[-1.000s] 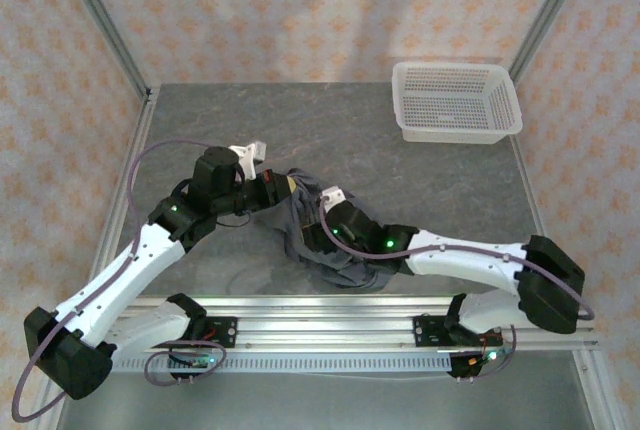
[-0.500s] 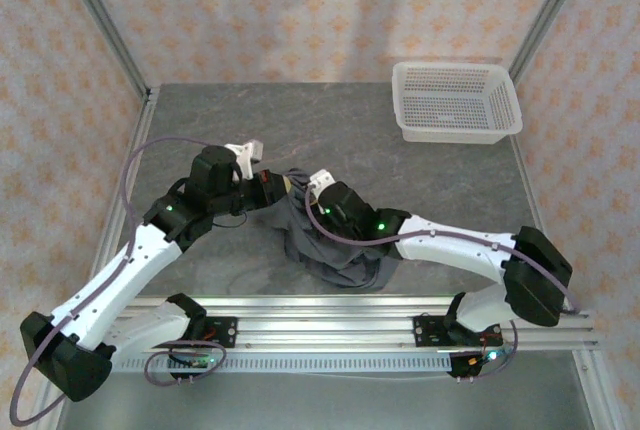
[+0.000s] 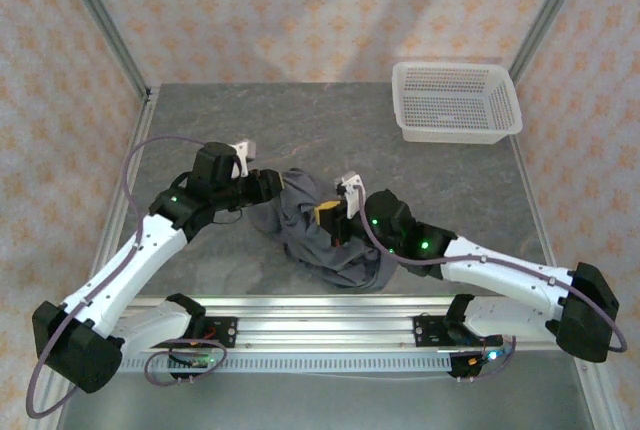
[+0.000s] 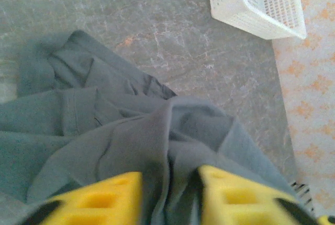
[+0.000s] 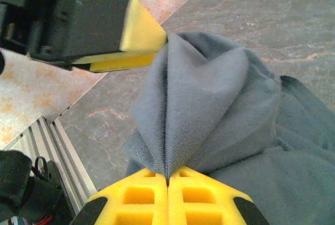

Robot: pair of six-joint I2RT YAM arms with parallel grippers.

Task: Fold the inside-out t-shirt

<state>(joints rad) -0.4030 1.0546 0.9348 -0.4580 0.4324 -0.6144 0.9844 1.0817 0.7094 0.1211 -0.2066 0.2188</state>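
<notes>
The dark slate-grey t-shirt lies crumpled in the middle of the table, between my two grippers. My left gripper is at the shirt's upper left edge. In the left wrist view its yellow fingers stand open, with the t-shirt loose between them. My right gripper is raised above the heap's middle. In the right wrist view its pads are pressed together on a raised fold of the t-shirt. That fold rises in a ridge to the left gripper's yellow pad.
A white mesh basket stands at the table's back right, also seen in the left wrist view as the basket. The grey marbled table is bare around the shirt. An aluminium rail runs along the near edge.
The right arm has swung out to the right, and its gripper has risen with a fold of shirt in it. The left gripper shifted slightly left. The shirt is pulled into a ridge between them.
</notes>
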